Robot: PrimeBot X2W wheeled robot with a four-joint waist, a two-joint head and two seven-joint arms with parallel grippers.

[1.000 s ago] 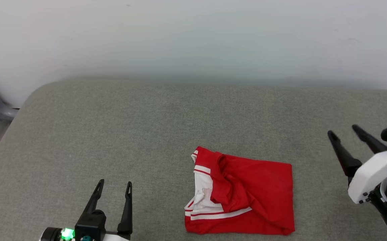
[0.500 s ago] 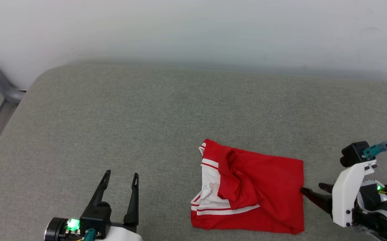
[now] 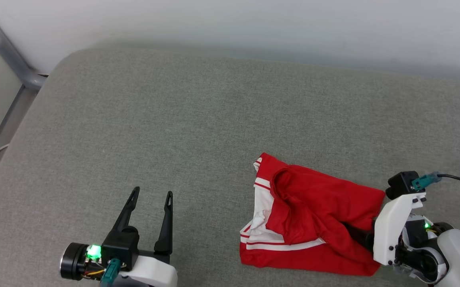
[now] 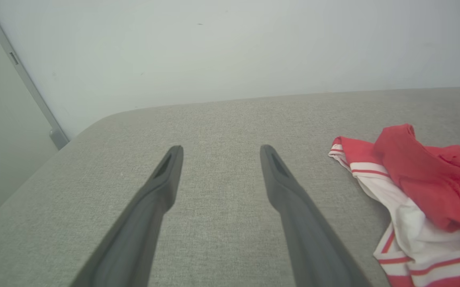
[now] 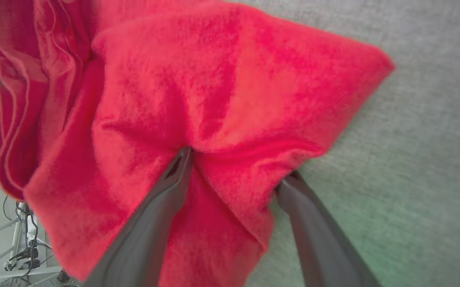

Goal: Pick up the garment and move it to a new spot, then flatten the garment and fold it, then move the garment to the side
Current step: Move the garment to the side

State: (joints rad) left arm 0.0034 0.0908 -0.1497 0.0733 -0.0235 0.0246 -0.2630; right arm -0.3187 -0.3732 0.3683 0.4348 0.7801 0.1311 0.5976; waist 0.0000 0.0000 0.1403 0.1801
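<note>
Straddling a fold of the garment [image 5: 233, 79], the right fingers [image 5: 150, 223] stand apart.

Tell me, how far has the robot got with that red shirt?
The garment lies as a rough, rumpled rectangle on the grey cushion, so folding looks mostly done. In hand: the right gripper is open at its right edge, fingers straddling the fabric, not clamped. The left gripper hovers open, apart from it. Left: grip and move it aside.

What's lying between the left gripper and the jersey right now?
Nothing but bare grey cushion lies between the open left gripper and the jersey, whose white-striped edge faces it. Both the head view and the left wrist view show this.
</note>
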